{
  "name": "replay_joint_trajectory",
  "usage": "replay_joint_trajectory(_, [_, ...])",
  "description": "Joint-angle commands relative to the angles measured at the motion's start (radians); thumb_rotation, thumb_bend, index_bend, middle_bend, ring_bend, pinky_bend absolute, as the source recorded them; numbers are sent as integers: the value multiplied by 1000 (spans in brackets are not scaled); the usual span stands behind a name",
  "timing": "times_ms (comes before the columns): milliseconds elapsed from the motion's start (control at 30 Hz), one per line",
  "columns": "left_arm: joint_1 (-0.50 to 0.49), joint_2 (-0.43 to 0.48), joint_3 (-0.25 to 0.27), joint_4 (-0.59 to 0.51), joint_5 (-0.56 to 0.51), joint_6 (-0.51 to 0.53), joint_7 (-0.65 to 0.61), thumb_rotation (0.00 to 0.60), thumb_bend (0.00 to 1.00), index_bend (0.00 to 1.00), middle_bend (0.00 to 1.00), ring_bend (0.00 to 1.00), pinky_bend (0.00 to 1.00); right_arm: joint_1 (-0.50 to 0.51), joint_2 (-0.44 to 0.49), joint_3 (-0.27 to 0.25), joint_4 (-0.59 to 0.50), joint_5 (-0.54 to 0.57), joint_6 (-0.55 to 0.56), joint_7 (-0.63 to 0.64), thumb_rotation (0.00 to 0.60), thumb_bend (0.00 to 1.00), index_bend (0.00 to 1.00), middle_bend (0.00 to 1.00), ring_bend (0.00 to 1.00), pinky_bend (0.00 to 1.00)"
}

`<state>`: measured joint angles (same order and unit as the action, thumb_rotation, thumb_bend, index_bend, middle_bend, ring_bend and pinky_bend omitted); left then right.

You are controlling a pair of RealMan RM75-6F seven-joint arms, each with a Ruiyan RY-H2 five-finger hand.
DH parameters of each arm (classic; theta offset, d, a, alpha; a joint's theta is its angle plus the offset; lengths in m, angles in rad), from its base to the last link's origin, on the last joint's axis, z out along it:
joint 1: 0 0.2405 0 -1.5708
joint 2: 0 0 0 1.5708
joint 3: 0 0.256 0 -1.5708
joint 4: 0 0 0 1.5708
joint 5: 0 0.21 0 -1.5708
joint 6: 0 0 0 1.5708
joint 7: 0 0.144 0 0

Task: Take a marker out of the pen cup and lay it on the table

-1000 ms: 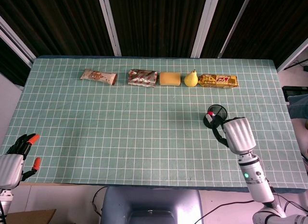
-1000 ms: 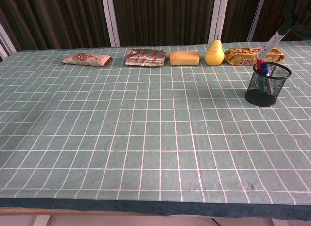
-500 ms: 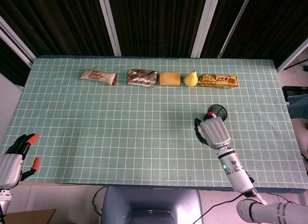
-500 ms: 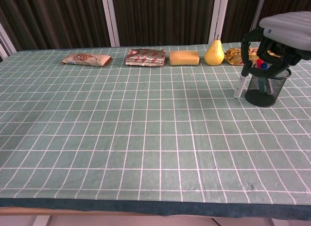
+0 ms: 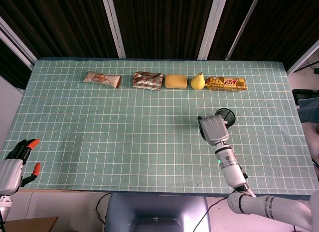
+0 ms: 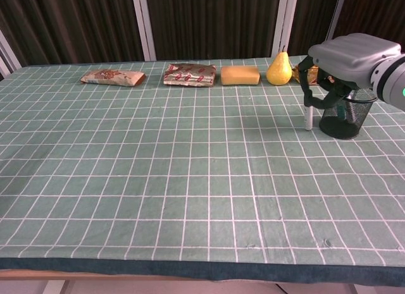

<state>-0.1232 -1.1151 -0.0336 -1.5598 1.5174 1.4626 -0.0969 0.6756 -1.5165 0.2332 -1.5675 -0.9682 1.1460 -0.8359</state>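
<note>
Marker: only its pale lower end shows in the chest view, poking down below the right robot hand, with the tip at or just above the table; contact cannot be judged. Everything above that end is covered by the dark fingers curled round it, so the right robot hand holds the marker close to upright, just beside the pen cup at its 9 o'clock. In the head view the marker cannot be seen at all, since the grey back of the right robot hand covers it.

The pen cup is half hidden in both views. From the chest camera its upper left rim sits behind the fingers, and what remains inside is too dark to make out. From the head camera only a dark arc of the pen cup shows at 1 o'clock of the hand.

The left robot hand appears only in the head view, at the frame's 8 o'clock over the table's near left corner, partly cut by the border, its orange-tipped fingers spread and empty.

Along the far side lie a snack bar, a foil packet, a yellow sponge, a pear and a gold wrapper, the last mostly hidden behind the hand in the chest view.
</note>
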Motion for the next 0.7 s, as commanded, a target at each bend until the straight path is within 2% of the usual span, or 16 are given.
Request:
replay_joint_trajectory(33, [0, -1, 0, 0, -1, 0, 1, 600, 470, 148, 118, 67, 265, 5, -18, -2, 37, -32, -4, 72, 600, 738, 650, 1000, 1000, 1000])
replay_joint_trajectory(133, [0, -1, 0, 1, -1, -2, 3, 600, 470, 148, 120, 67, 266, 0, -17, -7, 53, -63, -4, 128, 600, 582, 531, 1000, 1000, 1000])
replay_joint_trajectory(333, [-3, -1, 2, 0, -1, -10, 10, 600, 469, 148, 121, 67, 266, -11, -2, -16, 69, -102, -2, 203, 600, 384, 324, 1000, 1000, 1000])
replay_joint_trajectory(500, [-4, -2, 3, 0, -1, -14, 12, 600, 470, 148, 123, 67, 266, -34, 30, -20, 52, -153, 24, 283, 600, 321, 215, 1000, 1000, 1000])
replay_joint_trajectory(600, [-5, -1, 4, 1, -2, -16, 12, 600, 470, 148, 124, 68, 266, -81, 75, -30, 5, -253, 110, 380, 600, 320, 191, 992, 1000, 976])
replay_joint_trajectory(667, [-5, -1, 5, 1, -1, -16, 12, 600, 469, 148, 125, 69, 266, -133, 128, -58, -42, -325, 187, 423, 600, 320, 200, 934, 966, 917])
replay_joint_trajectory(700, [-5, -1, 5, 1, 0, -15, 11, 600, 468, 148, 124, 69, 267, -161, 155, -73, -67, -346, 221, 429, 600, 320, 218, 878, 918, 881])
